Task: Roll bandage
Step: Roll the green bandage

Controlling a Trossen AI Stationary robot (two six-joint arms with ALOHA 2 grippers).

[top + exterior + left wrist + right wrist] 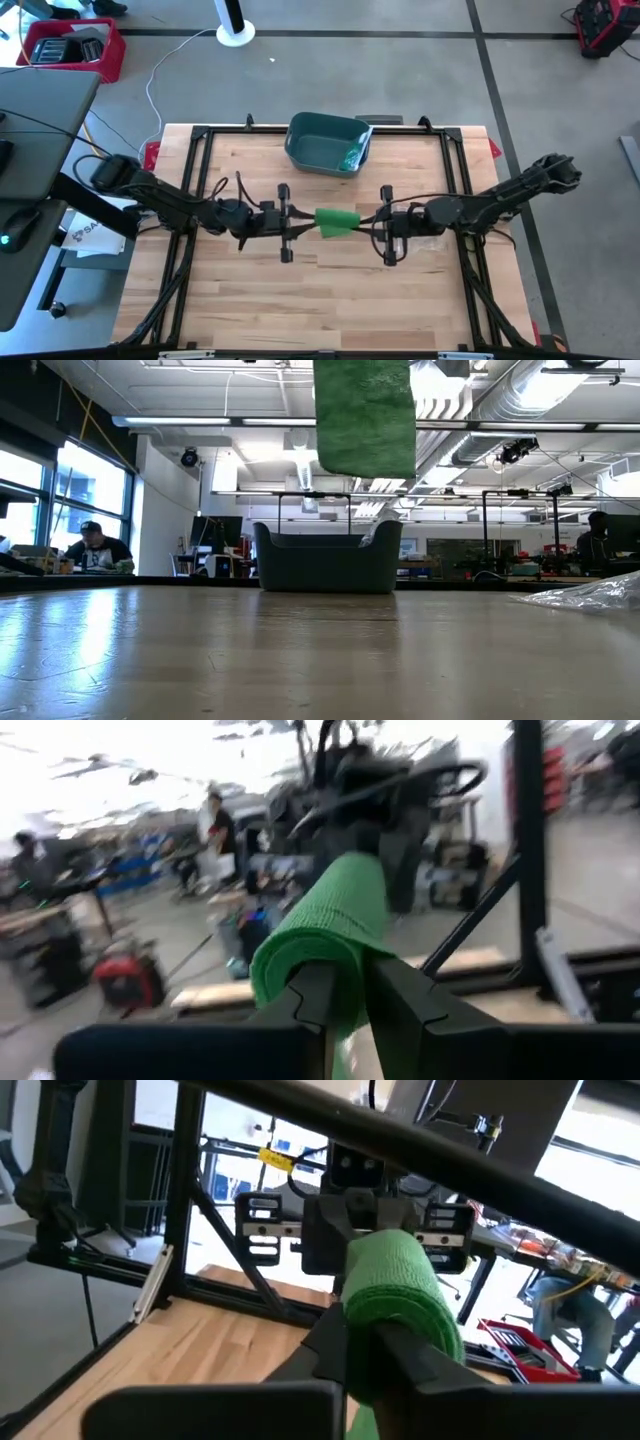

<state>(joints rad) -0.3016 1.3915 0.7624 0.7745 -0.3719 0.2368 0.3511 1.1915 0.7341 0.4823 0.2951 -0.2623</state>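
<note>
Overhead, the desk (330, 300) shows as pale butcher-block wood with visible plank seams, edged by a black metal frame. From the left, the left claw (297, 224) reaches toward the middle, its two dark angular fingers (400, 1005) clenched on the left end of the bandage (337, 222). That bandage is a bright green roll with a fine woven, slightly crinkled surface; its rolled end shows layered edges, and a flat loose piece hangs down from it. It is held off the desk, over the middle, between the two claws and touching both. On its right end the right claw (375, 226) grips it, dark fingers (425, 1365) pressed into the soft roll. Farther back, a smooth dark-teal rectangular bin (325, 145) with rounded corners sits on the desk's far side, and crumpled clear plastic (590, 595) lies at right.
</note>
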